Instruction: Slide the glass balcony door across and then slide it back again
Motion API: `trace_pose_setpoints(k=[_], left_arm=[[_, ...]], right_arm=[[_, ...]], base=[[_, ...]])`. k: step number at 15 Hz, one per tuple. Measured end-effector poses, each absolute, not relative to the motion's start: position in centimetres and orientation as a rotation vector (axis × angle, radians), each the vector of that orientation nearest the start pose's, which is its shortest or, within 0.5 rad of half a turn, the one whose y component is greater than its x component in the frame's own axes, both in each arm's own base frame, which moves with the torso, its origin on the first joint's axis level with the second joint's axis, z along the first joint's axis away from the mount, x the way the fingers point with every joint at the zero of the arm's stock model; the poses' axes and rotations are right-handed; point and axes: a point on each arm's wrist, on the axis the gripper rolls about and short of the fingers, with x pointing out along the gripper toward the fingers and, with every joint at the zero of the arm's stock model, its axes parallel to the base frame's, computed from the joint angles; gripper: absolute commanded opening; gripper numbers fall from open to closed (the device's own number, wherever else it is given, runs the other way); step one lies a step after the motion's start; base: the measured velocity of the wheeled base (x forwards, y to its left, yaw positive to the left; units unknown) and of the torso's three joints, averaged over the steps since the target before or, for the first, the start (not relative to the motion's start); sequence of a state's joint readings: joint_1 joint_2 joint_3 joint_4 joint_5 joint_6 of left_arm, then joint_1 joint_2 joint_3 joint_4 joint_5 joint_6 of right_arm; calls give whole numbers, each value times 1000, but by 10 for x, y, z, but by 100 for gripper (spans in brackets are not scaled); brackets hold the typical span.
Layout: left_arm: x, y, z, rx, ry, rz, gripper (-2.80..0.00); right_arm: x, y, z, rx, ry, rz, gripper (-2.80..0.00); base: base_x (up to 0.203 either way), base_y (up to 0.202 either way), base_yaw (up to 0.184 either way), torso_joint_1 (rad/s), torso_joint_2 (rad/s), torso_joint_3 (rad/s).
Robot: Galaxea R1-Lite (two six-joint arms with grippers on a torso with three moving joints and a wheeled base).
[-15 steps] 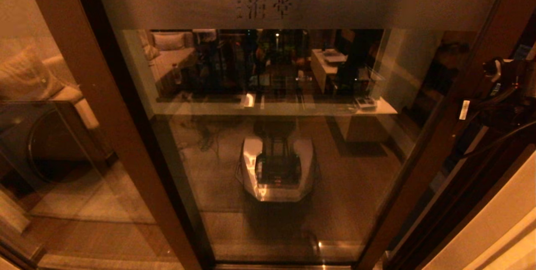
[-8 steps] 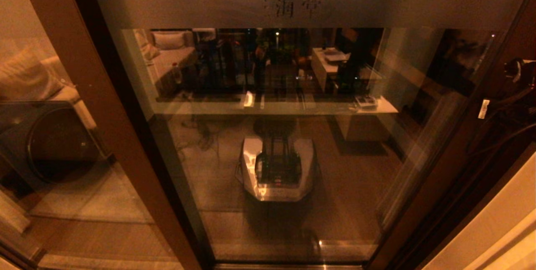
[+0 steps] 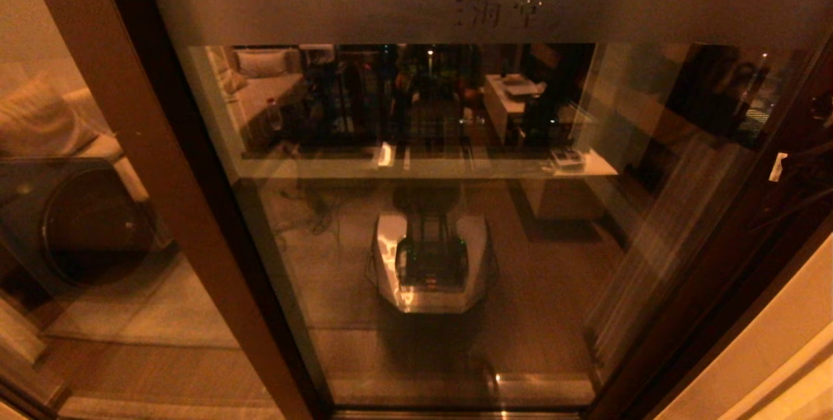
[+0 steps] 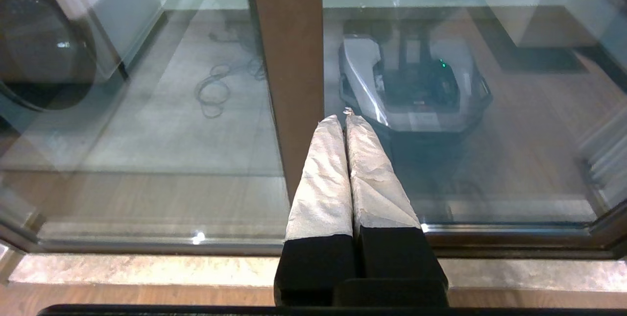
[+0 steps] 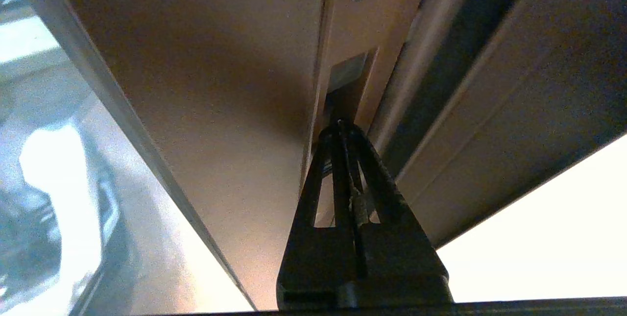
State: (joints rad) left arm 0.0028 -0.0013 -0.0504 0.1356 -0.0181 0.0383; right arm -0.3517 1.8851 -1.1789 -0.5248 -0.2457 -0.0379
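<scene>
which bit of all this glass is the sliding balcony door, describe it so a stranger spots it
Start at the wide brown post on the left of the head view. Right of it stands the glass balcony door, a tall dark-framed pane. Unlike its neighbours, its frosted band near the top carries etched characters.

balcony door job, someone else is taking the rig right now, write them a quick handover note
Right claw: shut, tips tucked into the narrow handle slot in the stile of the glass balcony door; the arm is at the head view's right edge.
Left claw: shut, holding nothing, parked low in front of the wide brown post.
Door: sliding toward the robot's right; over the last second the etched characters and the right stile shifted right.
Done: slot engaged, a slide under way.
Left: finish this stroke. Whether this is the first slide or the return cannot be told from these views.
</scene>
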Motion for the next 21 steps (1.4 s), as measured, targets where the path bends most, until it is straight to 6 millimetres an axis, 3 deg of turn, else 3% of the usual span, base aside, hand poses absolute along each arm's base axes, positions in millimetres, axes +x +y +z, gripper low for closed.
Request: trace_pose_setpoints(k=[7,10,17,21], left_arm=[[-27,0,75,37,84,-17,-280],[-27,-1,75,37,84,-16,-280],[-27,0,75,37,84,-17,-280],[-27,0,75,38,84,-17,-280]], right_arm=[[338,-128,204,-17,233,-551,-280],[320,-127,212,-12,216,-545,-280],[258,-120,254,-43,114,-539,-280],[244,-114,257,-44,139,-514,-280]], base=[[0,0,0,0,0,0],[0,0,0,0,0,0],[0,0,0,0,0,0],[0,0,0,0,0,0]])
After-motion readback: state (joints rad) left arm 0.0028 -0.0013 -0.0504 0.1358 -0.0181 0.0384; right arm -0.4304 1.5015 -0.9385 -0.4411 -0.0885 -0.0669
